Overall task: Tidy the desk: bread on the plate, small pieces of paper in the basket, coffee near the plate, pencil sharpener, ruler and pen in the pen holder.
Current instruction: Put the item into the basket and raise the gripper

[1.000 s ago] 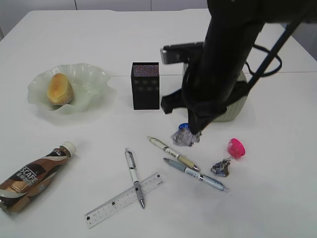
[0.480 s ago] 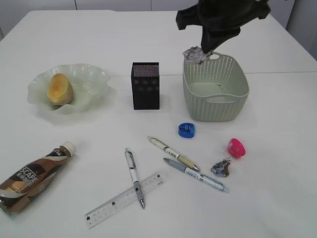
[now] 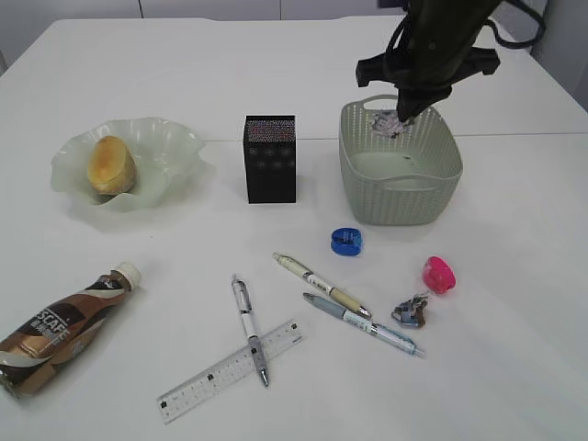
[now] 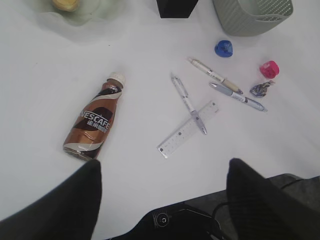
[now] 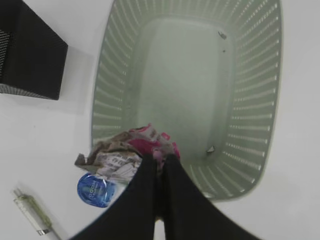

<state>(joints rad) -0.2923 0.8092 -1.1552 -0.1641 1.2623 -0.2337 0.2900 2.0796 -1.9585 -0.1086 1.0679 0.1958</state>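
The right tool [image 5: 159, 161] is pinched tight on a crumpled paper scrap [image 5: 119, 155] above the basket [image 3: 404, 197], while the left tool [image 4: 160, 172] hangs wide open, holding nothing, over the table [image 4: 40, 100].

Bread [image 3: 110, 165] on plate [image 3: 170, 147], coffee [image 3: 64, 326] lying flat, basket [image 3: 400, 188] upright

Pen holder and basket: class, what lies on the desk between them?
Nothing: in the exterior view the desk between the pen holder and the basket is bare.
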